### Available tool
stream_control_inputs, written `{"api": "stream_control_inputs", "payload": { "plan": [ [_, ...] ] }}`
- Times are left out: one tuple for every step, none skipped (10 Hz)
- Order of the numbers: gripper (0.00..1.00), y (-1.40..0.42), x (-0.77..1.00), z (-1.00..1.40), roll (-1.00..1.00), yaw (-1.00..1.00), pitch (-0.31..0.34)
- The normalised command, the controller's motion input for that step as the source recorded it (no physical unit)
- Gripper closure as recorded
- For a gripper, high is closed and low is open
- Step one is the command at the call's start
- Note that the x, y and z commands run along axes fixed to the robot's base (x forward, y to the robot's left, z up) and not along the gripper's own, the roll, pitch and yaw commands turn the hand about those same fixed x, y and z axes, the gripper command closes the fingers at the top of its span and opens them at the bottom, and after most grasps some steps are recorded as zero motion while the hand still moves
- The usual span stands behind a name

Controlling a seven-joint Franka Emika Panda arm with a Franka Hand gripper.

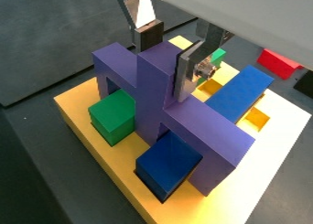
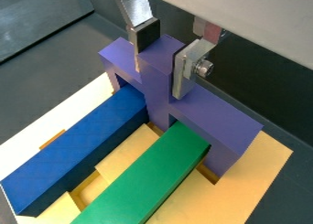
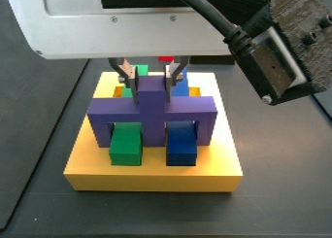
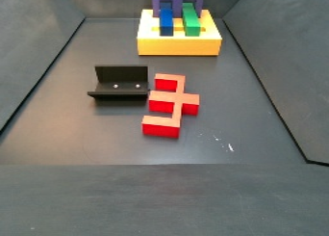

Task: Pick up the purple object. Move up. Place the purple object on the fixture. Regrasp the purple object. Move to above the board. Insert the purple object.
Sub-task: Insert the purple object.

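Purple and blocky, the purple object (image 3: 153, 110) stands on the board (image 3: 155, 170), a flat yellow slab, with its legs down in the slab and straddling two long bars. The green bar (image 2: 145, 184) and the blue bar (image 2: 76, 154) run side by side under its notches. A central post sticks up from the top of the piece.

The gripper (image 2: 167, 52) hangs directly above the piece, pointing straight down from the wrist. Its two flat silver fingers (image 2: 188, 68) flank the post, one on each side. In both wrist views no gap seems to show between the pads and the post, so the claw looks closed on it, though the angle makes this hard to confirm.

Well apart from the board, on the dark floor, the black fixture (image 4: 118, 84) stands in a side view. Just beside it lies a red notched block (image 4: 167, 105).
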Motion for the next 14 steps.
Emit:
{"api": "stream_control_inputs", "payload": {
  "plan": [
    [1.00,-0.07,0.03,0.00,0.14,0.00,0.006],
    [1.00,0.00,0.04,0.14,0.03,0.00,0.034],
    [1.00,0.00,0.07,0.03,0.11,0.00,0.006],
    [1.00,0.00,0.09,0.00,0.17,0.00,0.000],
    [1.00,0.00,0.04,-0.15,0.23,0.00,0.000],
    [1.00,0.00,0.02,-0.16,0.24,0.00,0.000],
    [1.00,0.00,0.01,-0.16,0.25,0.00,0.000],
    [1.00,0.00,0.00,-0.16,0.25,0.00,0.000],
    [1.00,0.00,0.09,-0.01,0.28,0.00,0.013],
    [1.00,0.00,0.07,0.00,0.27,0.00,0.050],
    [1.00,0.00,0.01,-0.26,0.24,0.00,-0.021],
    [1.00,0.00,0.01,-0.58,0.17,0.00,-0.134],
    [1.00,-0.07,0.00,-0.71,0.12,0.00,-0.193],
    [1.00,-0.12,0.00,-0.76,0.10,0.00,-0.210]
  ]
}}
